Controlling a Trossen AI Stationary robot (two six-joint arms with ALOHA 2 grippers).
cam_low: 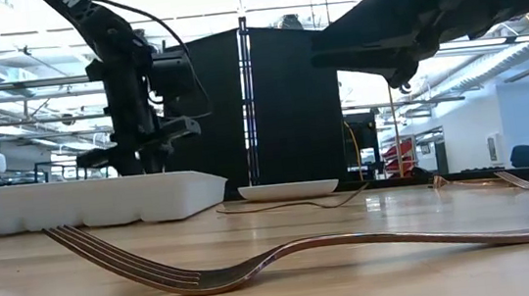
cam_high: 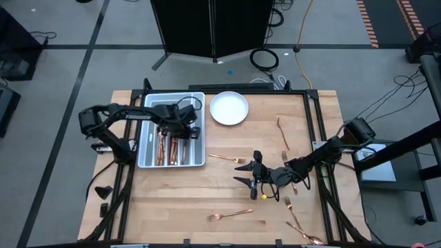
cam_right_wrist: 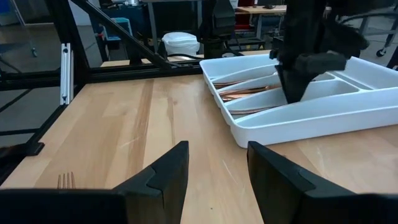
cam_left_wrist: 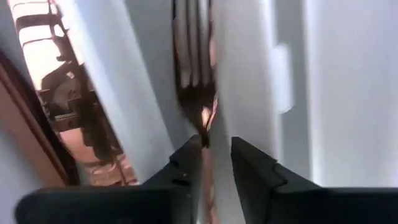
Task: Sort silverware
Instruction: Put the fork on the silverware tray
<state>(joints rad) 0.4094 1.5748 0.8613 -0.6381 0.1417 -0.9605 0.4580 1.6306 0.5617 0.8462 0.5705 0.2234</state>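
Note:
My left gripper (cam_high: 173,131) points down into the grey compartmented tray (cam_high: 148,148) at the table's far left. In the left wrist view its fingers (cam_left_wrist: 186,158) stand a little apart, with a copper fork (cam_left_wrist: 194,68) running between them along a compartment. More copper silverware (cam_high: 165,148) lies in the tray. My right gripper (cam_high: 247,169) hovers open and nearly level over the middle of the table, holding nothing. Loose forks lie on the wood: one (cam_high: 227,158) just beyond it and one (cam_high: 231,215) toward the near edge. My left gripper (cam_left_wrist: 216,146) comes from above with the fork's handle (cam_left_wrist: 208,158) in the gap between its fingertips, which lie on either side of it. The fork's tine end lies in the tray compartment. Whether a finger touches the handle, I cannot tell.
A white round plate (cam_high: 229,108) sits beside the tray at the far edge. Several more forks (cam_high: 303,231) lie scattered on the right half of the table, one (cam_low: 305,252) close to the low camera. Dark frame rails (cam_high: 318,131) border the table's sides.

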